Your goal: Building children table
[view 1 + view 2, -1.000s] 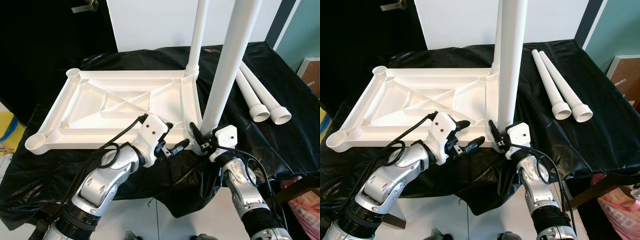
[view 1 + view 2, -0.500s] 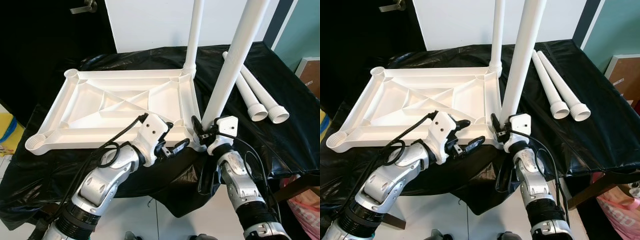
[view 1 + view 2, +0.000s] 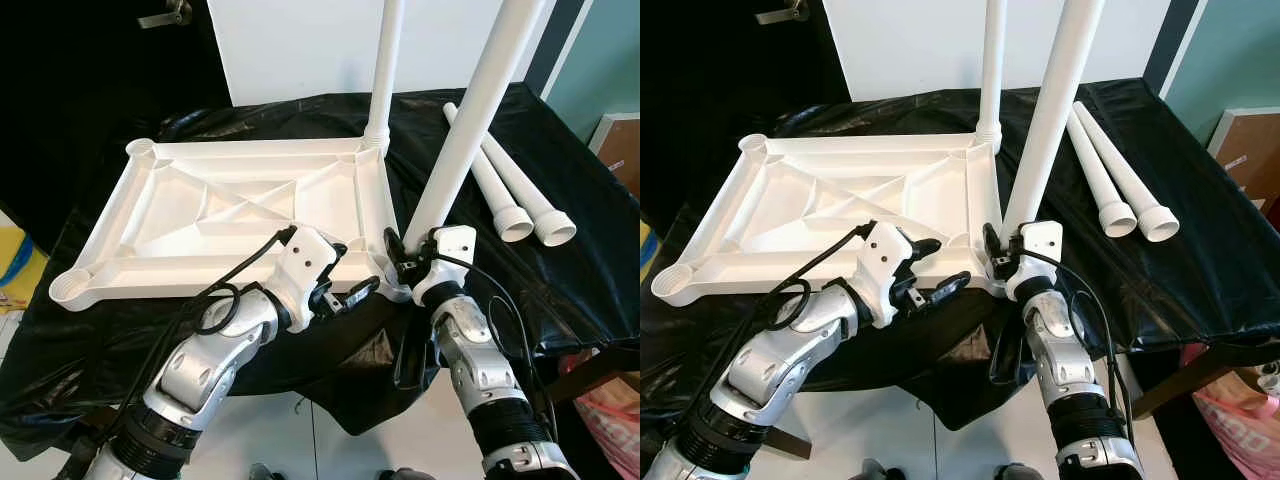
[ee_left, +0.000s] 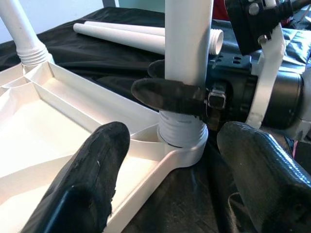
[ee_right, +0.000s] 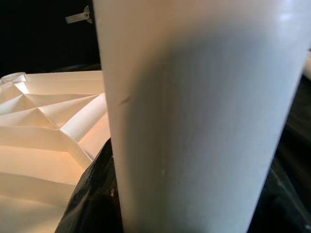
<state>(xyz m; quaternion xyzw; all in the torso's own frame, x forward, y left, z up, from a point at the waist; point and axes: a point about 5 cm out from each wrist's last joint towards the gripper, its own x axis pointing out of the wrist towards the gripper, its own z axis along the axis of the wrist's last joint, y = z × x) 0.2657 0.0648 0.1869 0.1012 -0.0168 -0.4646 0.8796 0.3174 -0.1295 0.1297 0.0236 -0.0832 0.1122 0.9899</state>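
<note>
The white tabletop [image 3: 230, 210] lies upside down on the black-covered table. One white leg [image 3: 382, 70] stands in its far right corner. My right gripper [image 3: 400, 262] is shut on a second leg [image 3: 470, 110], whose threaded end sits in the near right corner socket [image 4: 182, 145], leaning to the right. My left gripper [image 3: 350, 270] is open beside that socket at the tabletop's near edge, its fingers [image 4: 97, 165] either side of the corner and not touching the leg. The right wrist view shows the held leg [image 5: 194, 121] up close.
Two loose legs [image 3: 505, 185] lie side by side on the black cloth [image 3: 590, 250] at the right. The left corner sockets [image 3: 68, 288] hold nothing. A white panel [image 3: 300, 45] stands behind the table. A pink bag [image 3: 610, 420] sits on the floor at the right.
The held leg has tipped from near upright to leaning right, with its base kept at the corner socket. My right wrist has shifted slightly with it. The left arm has stayed put.
</note>
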